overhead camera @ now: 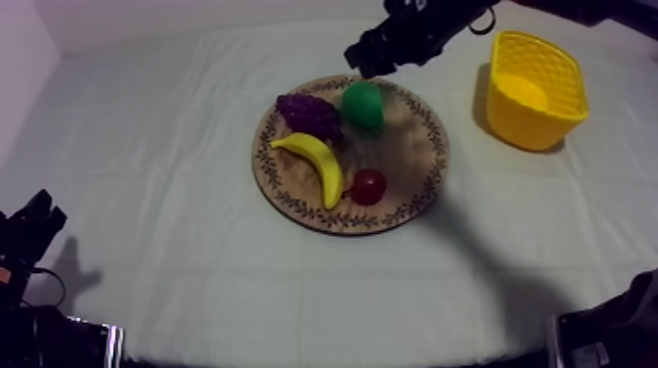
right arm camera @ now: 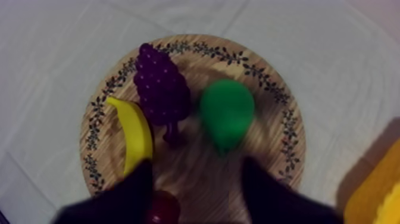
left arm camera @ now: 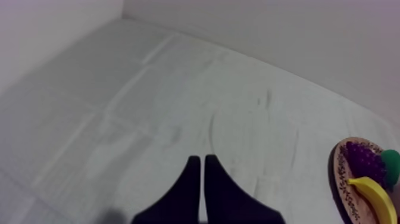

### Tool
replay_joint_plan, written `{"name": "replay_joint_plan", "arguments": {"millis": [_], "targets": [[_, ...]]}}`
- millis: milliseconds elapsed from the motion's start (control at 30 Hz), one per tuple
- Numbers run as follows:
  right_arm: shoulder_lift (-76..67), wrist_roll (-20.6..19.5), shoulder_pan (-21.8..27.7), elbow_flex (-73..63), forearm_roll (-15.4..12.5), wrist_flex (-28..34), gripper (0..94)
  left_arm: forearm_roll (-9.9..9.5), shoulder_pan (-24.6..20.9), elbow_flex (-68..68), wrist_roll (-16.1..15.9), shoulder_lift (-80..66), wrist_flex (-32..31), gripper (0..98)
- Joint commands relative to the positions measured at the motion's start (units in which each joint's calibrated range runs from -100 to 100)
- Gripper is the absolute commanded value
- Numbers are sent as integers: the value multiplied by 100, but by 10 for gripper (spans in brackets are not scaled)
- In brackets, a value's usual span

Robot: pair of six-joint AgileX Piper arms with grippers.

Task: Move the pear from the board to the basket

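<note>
**A:** Starting at the left, what is the left gripper (left arm camera: 199, 159) doing?

**B:** It is sitting low at the left edge of the table (overhead camera: 166, 225), well apart from the fruit. Its two fingers are lying together as a narrow wedge, gripping nothing, and pointing out over bare cloth.

**A:** And what is lying in the middle?

**B:** The board (overhead camera: 416, 147) is lying near the centre of the table. The grapes (overhead camera: 309, 115) are sitting on its far left part, and the banana (overhead camera: 318, 161) is curving along just in front of them. The pear (overhead camera: 363, 105) is resting on the far side of the board, just beside the grapes and to their right. The small red fruit (overhead camera: 368, 186) is sitting on the near side, by the banana's tip.

**A:** Where is the right gripper (overhead camera: 367, 65)?

**B:** It is hanging over the board's far rim, near the pear, with its arm coming in from the upper right. Its fingers are standing wide apart, with nothing between them. The pear is lying just ahead of the gap, not inside it.

**A:** And at the far right?

**B:** The basket (overhead camera: 519, 122) is standing upright on the cloth, to the right of the board and apart from it.
</note>
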Motion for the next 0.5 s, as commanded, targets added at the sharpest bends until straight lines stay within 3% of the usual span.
{"name": "replay_joint_plan", "arguments": {"millis": [0,233,467], "targets": [[8,34,-10,46,-18,-42,775,1,-1,0,0,-4,0,1],[65,44,-18,123,51,-220,751,1,-1,0,0,-4,0,1],[513,197,112,-201,-74,-242,748,1,-1,0,0,-4,0,1]]}}
